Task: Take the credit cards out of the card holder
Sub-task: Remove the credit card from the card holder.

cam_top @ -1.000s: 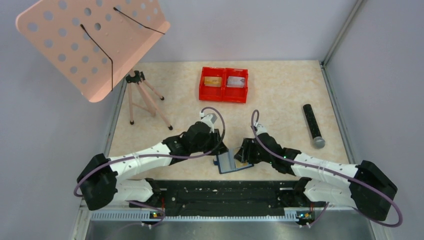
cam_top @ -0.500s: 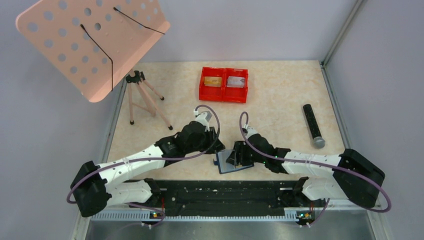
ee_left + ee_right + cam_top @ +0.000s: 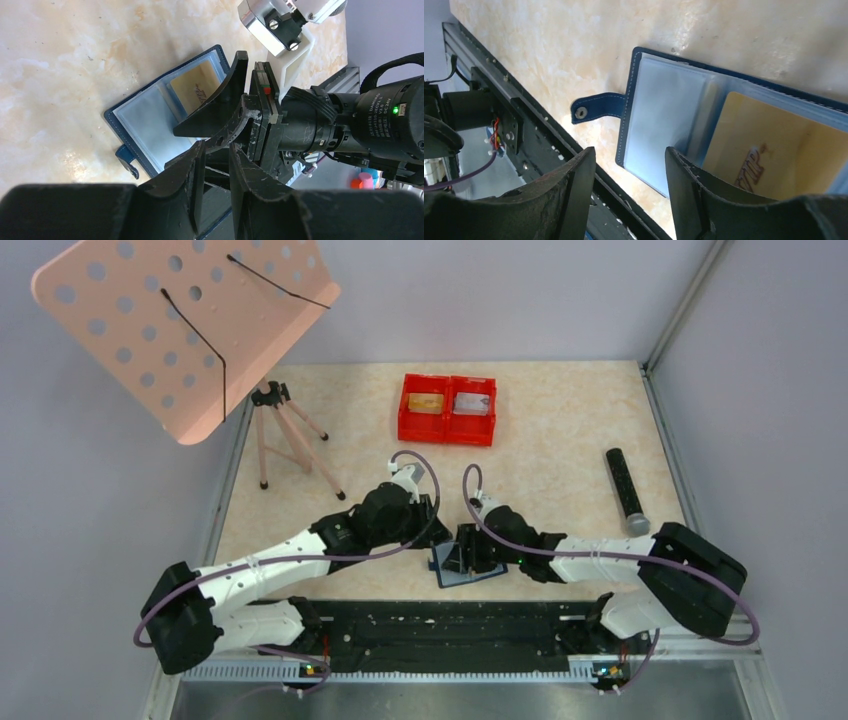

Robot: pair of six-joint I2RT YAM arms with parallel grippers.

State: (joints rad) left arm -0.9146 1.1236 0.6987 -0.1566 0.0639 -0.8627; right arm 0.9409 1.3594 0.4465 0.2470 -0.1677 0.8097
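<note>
Low: R arm (image 3: 590,565) over card holder (image 3: 664,120)

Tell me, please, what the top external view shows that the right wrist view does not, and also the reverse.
Only the top external view: the red tray, a tan card and a silver card in its two compartments, the black cylinder, the pink perforated board and the small tripod. Only the right wrist view: the closure tab with its snap, and the letters VIP on the gold card in a pocket. Both: the open card holder lying flat on the table, with the right fingers above it, apart.
</note>
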